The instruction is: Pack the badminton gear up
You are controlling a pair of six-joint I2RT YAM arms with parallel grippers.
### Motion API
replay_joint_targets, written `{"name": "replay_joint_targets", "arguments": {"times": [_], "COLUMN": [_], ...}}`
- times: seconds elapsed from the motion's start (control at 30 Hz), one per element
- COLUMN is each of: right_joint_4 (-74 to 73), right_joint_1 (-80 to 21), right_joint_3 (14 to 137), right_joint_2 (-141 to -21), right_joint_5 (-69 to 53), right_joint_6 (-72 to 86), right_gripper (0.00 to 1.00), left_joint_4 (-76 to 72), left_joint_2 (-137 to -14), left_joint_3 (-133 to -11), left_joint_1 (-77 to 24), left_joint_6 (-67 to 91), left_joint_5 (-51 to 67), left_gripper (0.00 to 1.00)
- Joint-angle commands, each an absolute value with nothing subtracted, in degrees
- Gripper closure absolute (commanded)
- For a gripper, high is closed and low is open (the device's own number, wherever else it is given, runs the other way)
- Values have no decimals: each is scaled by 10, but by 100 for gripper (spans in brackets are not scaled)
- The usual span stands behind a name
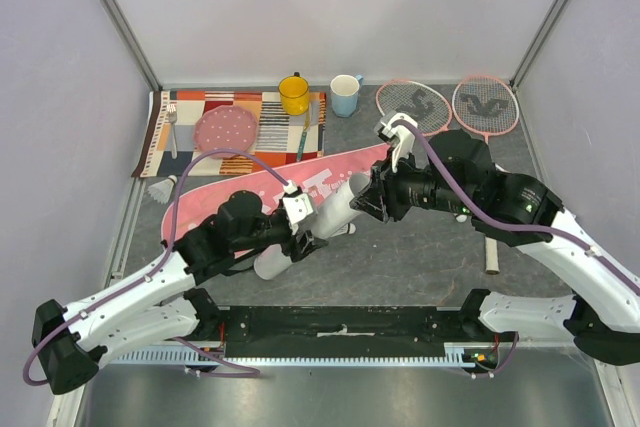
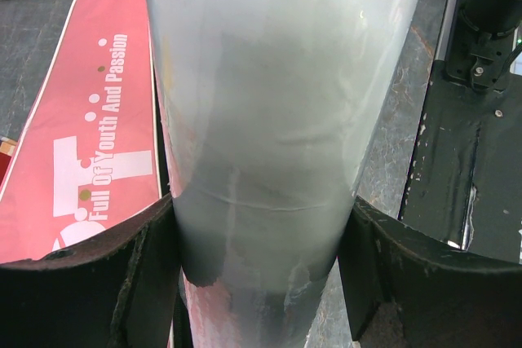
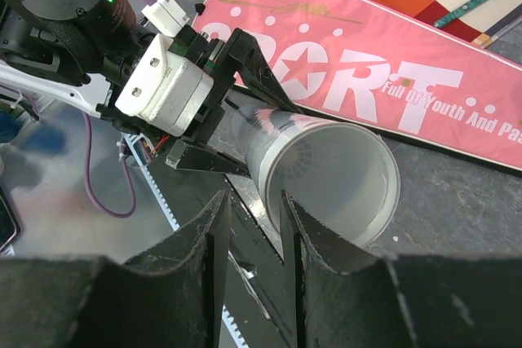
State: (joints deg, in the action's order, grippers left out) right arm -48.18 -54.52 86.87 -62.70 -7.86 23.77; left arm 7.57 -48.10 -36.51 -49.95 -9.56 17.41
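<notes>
From overhead, a long white translucent tube (image 1: 335, 212) is held up on a slant above the middle of the table. Its long axis runs from near-left to far-right, and its open mouth points far-right. It crosses the near edge of a long pink racket bag with white lettering (image 1: 215, 195), which lies on much the same slant. The left arm reaches in low from the near-left corner, and the left gripper (image 1: 305, 232) clasps the tube around its middle. The right arm bends in from the near-right, with the right gripper (image 1: 372, 199) just at the tube's mouth. Two pink-framed rackets (image 1: 415, 107) lie side by side at the far right. A white feather shuttlecock (image 1: 163, 190) sits at the left edge.

In the left wrist view, the tube (image 2: 269, 103) fills the centre and runs up and down the picture. The black fingers (image 2: 130, 283) of the left gripper (image 2: 261, 226) press on both of its sides. The bag (image 2: 81, 144) lies to the left.

In the right wrist view, the tube's round mouth (image 3: 326, 177) faces the camera. The left gripper (image 3: 236, 116) is clamped behind the mouth, and the bag (image 3: 367, 79) lies beyond. The right gripper (image 3: 253, 209) shows a narrow gap between its fingers, with nothing seen in it.
</notes>
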Motion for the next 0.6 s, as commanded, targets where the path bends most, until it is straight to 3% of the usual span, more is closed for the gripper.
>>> {"name": "replay_joint_targets", "arguments": {"times": [0.0,0.2,0.4,0.5,0.53,0.57], "right_joint_4": [-446,-432,-409,-399,-398,-396], "right_joint_1": [-545,-545,-546,-546,-545,-546], "right_joint_3": [858,842,828,819,817,815], "right_joint_2": [-627,-626,-611,-603,-602,-599], "right_joint_5": [-77,-80,-80,-80,-77,-75], "right_joint_6": [240,249,268,276,279,282], "right_gripper": [63,67,81,91,99,100], "left_joint_4": [48,47,48,47,48,48], "left_joint_2": [-468,-466,-463,-460,-458,-457], "left_joint_3": [-366,-365,-364,-362,-361,-360], "left_joint_1": [-501,-502,-504,-505,-505,-505], "left_joint_6": [-118,-117,-117,-117,-117,-117], "left_joint_5": [176,176,171,164,163,161], "left_gripper": [60,60,60,61,62,62]}}
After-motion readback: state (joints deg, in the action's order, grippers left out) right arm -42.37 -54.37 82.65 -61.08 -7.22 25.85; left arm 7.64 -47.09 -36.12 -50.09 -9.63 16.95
